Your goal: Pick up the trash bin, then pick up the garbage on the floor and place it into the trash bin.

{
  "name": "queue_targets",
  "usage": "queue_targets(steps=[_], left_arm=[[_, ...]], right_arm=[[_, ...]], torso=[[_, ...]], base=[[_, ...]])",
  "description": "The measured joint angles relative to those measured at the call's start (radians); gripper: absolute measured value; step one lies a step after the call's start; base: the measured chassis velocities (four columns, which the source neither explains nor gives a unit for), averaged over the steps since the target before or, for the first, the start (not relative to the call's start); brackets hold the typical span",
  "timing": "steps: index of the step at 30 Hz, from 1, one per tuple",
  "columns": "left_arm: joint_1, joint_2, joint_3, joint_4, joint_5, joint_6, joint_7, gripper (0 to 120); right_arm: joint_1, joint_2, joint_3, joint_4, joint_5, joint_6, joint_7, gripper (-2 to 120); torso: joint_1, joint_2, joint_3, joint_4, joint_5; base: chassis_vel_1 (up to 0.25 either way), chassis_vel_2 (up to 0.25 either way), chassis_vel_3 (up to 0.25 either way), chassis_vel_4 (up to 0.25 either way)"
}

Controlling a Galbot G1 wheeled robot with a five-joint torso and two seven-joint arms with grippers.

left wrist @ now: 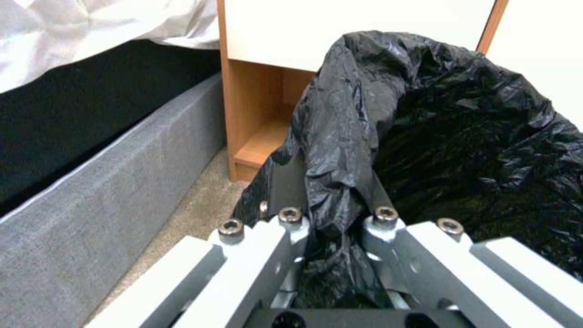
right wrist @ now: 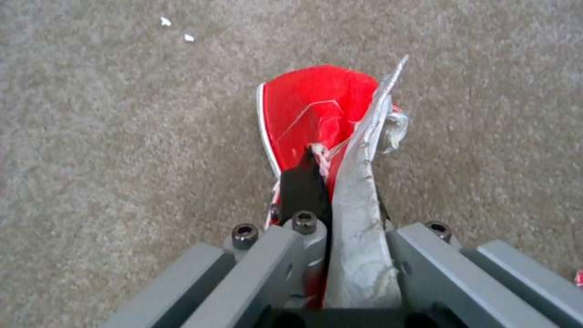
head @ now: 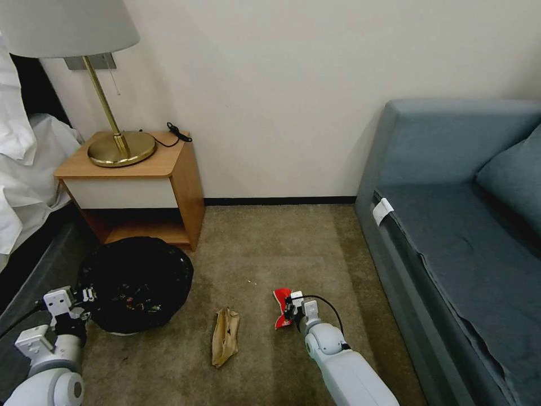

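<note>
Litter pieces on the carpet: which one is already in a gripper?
The red-and-white packet, pinched by the right gripper. The tan paper bag lies loose on the carpet, nearer the trash bin.

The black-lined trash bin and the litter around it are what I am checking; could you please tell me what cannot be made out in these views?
- Contents of the low round bin with crinkled black liner: head view, coloured specks too small to identify.
- Left gripper, shut on the liner's rim: left wrist view, plastic folds hide its fingertips.
- Crumpled red-and-white packet, clamped by the right gripper: print unreadable, creased.
- Crumpled tan paper bag: head view, markings too small.
</note>
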Motion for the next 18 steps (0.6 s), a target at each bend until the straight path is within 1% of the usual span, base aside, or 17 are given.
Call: queue_targets(steps=[5,10,12,13,14,16,18], left_arm=[[-0.001,0.002,-0.002,0.003,-0.004,0.0,0.0,4],[-0.003,0.001,-0.001,0.004,-0.004,0.0,0.0,4],[-0.003,-0.003,0.007,0.002,-0.003,0.0,0.0,4],[-0.003,-0.003,0.007,0.002,-0.003,0.0,0.0,4],[-0.003,-0.006,0.011,-0.001,-0.002,0.0,0.0,4],[-0.003,-0.006,0.013,-0.002,-0.001,0.0,0.0,4],[-0.003,-0.01,0.017,-0.002,0.001,0.0,0.0,4]], right_arm=[[0.001,-0.002,-0.005,0.024,0.001,0.009,0.003,0],[0.006,-0.007,-0.017,0.075,0.005,0.039,0.007,0],[0.014,-0.014,-0.039,0.152,0.035,0.043,0.019,0],[0.014,-0.014,-0.039,0.152,0.035,0.043,0.019,0],[0.02,-0.019,-0.057,0.209,0.059,0.038,0.029,0],[0.023,-0.021,-0.066,0.236,0.066,0.036,0.036,0],[0.026,-0.029,-0.107,0.328,0.096,0.038,0.059,0]], torso=[[0.0,0.0,0.0,0.0,0.0],[0.0,0.0,0.0,0.0,0.0],[0.0,0.0,0.0,0.0,-0.0001],[0.0,0.0,0.0,0.0,-0.0001],[0.0,0.0,0.0,0.0,-0.0001],[0.0,0.0,0.0,0.0,0.0],[0.0,0.0,0.0,0.0,-0.0001]], base=[[0.0,0.0,0.0,0.0],[0.0,0.0,0.0,0.0],[0.0,0.0,0.0,0.0],[0.0,0.0,0.0,0.0],[0.0,0.0,0.0,0.0],[0.0,0.0,0.0,0.0],[0.0,0.0,0.0,0.0]])
